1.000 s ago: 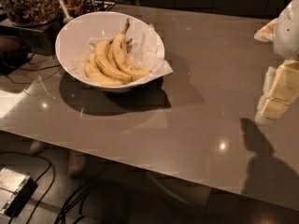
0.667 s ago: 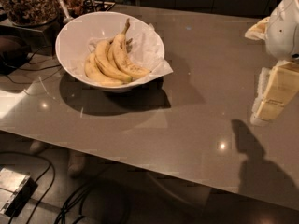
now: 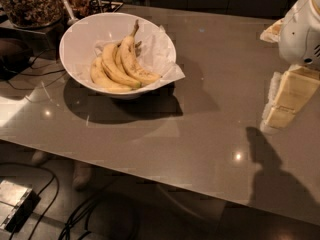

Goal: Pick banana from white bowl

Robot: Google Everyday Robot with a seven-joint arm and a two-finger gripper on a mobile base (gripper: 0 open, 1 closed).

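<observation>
Though the edge crops it, the hand [image 3: 278, 117] hangs far from the banana [image 3: 130, 59].

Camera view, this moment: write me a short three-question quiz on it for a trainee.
1. True or false: the banana lies inside the white bowl.
2. Where is the end effector? A) touching the banana B) at the right edge, over the table, apart from the white bowl C) inside the white bowl
3. What lines the white bowl?
Key: 1 true; 2 B; 3 crumpled white paper.
</observation>
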